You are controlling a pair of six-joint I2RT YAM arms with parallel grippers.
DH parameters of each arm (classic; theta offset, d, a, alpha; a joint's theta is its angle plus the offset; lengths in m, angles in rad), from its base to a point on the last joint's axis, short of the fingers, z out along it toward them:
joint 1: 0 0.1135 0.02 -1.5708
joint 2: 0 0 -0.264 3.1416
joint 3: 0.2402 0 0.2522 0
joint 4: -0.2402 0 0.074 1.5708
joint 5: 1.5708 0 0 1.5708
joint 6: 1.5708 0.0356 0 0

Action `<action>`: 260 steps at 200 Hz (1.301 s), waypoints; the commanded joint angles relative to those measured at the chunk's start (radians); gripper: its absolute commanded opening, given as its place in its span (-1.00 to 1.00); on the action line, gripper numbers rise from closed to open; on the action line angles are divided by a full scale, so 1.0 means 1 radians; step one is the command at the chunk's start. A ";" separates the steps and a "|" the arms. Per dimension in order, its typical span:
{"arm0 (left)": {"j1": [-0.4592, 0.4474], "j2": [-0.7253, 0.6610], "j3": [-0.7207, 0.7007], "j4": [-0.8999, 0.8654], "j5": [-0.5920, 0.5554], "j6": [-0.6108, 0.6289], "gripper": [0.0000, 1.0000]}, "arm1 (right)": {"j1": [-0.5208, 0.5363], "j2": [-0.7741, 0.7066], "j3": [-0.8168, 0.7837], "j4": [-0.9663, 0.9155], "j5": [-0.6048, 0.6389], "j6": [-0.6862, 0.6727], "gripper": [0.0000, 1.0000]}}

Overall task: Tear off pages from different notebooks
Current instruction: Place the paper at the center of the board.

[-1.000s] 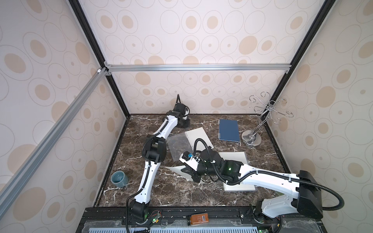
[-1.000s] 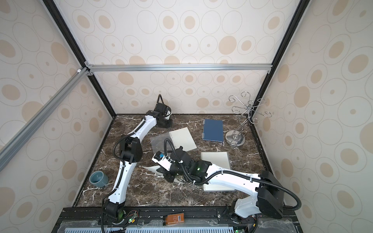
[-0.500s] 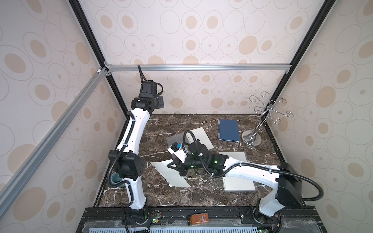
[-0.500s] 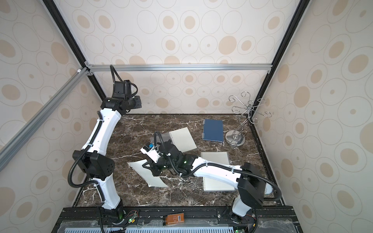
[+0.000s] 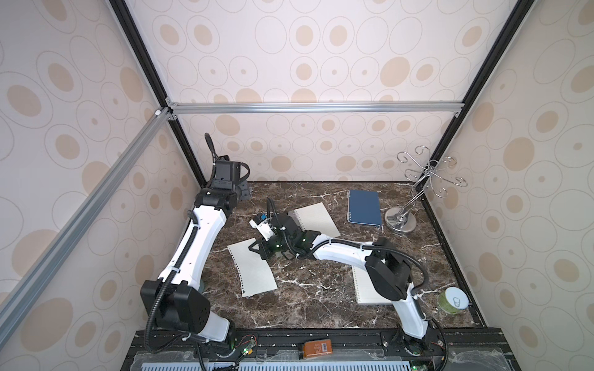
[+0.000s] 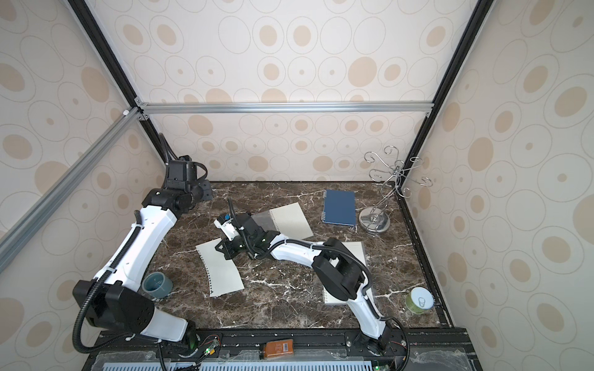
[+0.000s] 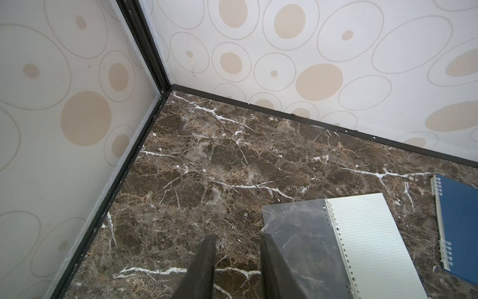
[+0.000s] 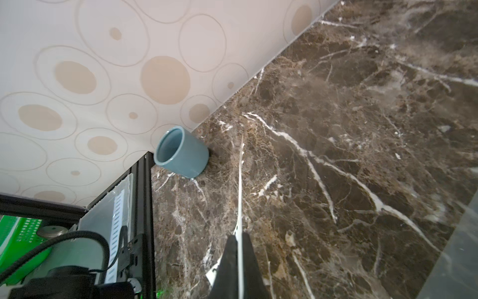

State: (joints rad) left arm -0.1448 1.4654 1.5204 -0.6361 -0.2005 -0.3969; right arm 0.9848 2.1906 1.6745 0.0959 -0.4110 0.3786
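Observation:
My right gripper (image 5: 257, 250) (image 8: 238, 236) is shut on the far corner of a loose white page (image 5: 254, 271) (image 6: 221, 273). The sheet curves down toward the table, and the right wrist view shows it edge-on (image 8: 241, 181). The small white notebook (image 5: 316, 218) (image 7: 367, 233) lies open behind it, its clear cover (image 7: 297, 233) flipped flat. The dark-blue notebook (image 5: 364, 207) (image 7: 457, 225) lies at the back right. The larger white notebook (image 5: 363, 287) is partly hidden under my right arm. My left gripper (image 5: 242, 192) (image 7: 238, 239) hangs open and empty near the back left corner.
A teal cup (image 6: 157, 284) (image 8: 181, 152) stands by the left wall, near my left arm's base. A chrome hook stand (image 5: 400, 221) occupies the back right corner. A green can (image 5: 453, 300) sits at the front right. Walls enclose three sides.
My left arm left the small notebook, swung up high, then settled over the back left corner, its jaws opening. My right gripper carried the page a little leftward.

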 commanded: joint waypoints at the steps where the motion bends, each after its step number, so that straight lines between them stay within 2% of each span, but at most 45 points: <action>1: 0.007 -0.025 -0.057 0.054 0.014 -0.040 -0.39 | 0.002 0.078 0.055 -0.022 -0.018 0.040 -1.00; 39: 0.007 -0.071 -0.174 0.115 0.076 -0.078 -0.39 | -0.024 0.192 0.113 -0.042 -0.018 0.060 -1.00; 70: 0.007 -0.076 -0.212 0.133 0.106 -0.088 -0.39 | -0.039 0.238 0.135 -0.056 -0.023 0.067 -0.99; 118: 0.005 -0.081 -0.247 0.152 0.136 -0.093 -0.38 | -0.055 0.240 0.156 -0.084 -0.015 0.049 -0.40; 136: 0.005 -0.077 -0.258 0.153 0.140 -0.094 -0.36 | -0.055 0.229 0.164 -0.097 -0.020 0.035 -0.24; 190: 0.002 -0.051 -0.282 0.161 0.148 -0.100 -0.16 | -0.070 0.138 0.124 -0.115 0.051 -0.010 -0.01; 224: 0.001 -0.041 -0.319 0.188 0.161 -0.115 0.02 | -0.130 0.016 0.024 -0.159 0.131 -0.062 0.13; 260: -0.022 0.006 -0.389 0.255 0.245 -0.153 0.09 | -0.207 -0.120 -0.079 -0.273 0.274 -0.161 0.30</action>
State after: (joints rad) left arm -0.1497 1.4300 1.1656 -0.4305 -0.0128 -0.5106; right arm 0.8280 2.1483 1.6424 -0.0677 -0.2775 0.3153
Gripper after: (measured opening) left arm 0.536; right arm 0.631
